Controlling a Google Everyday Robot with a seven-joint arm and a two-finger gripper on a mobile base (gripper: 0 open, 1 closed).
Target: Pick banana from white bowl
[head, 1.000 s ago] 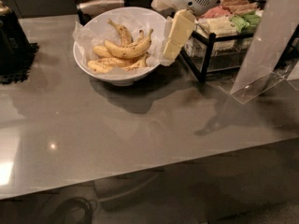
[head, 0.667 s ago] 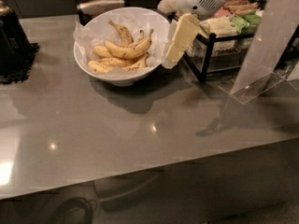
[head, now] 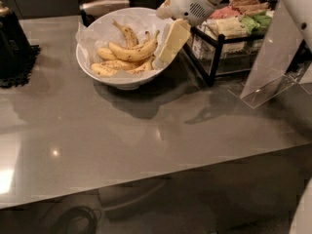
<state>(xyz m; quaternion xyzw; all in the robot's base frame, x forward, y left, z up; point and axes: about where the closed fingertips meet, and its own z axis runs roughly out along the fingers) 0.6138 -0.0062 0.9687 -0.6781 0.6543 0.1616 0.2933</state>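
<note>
Over at the right rim of the bowl (head: pixel 117 80), the pincer (head: pixel 166 52) hangs tilted, its tip pointing down and leftward into the fruit. From where I stand, I cannot tell whether it is wide or narrow; only one flat cream face of it shows. It holds nothing that I can see. The slant looks deliberate to me: coming in over the rim at an angle lets it reach the pile without knocking the rack (head: pixel 219 45) just behind it.

The banana (head: pixel 132 52) lies in the bowl, on top of the pile, curved like a smile, stem end up towards the pincer. Shorter bananas (head: pixel 127 33) lie behind and under it, all on crinkled paper (head: pixel 105 28). Being uppermost, it is the easiest one to take. The bowl sits on the grey surface (head: pixel 146 140).

Compared with a second ago, the pincer has slid left and slightly lower; then it hung just outside the rim, between bowl and rack, and now it overlaps the rim, close beside the banana's stem end. Bowl and fruit have not shifted.
</note>
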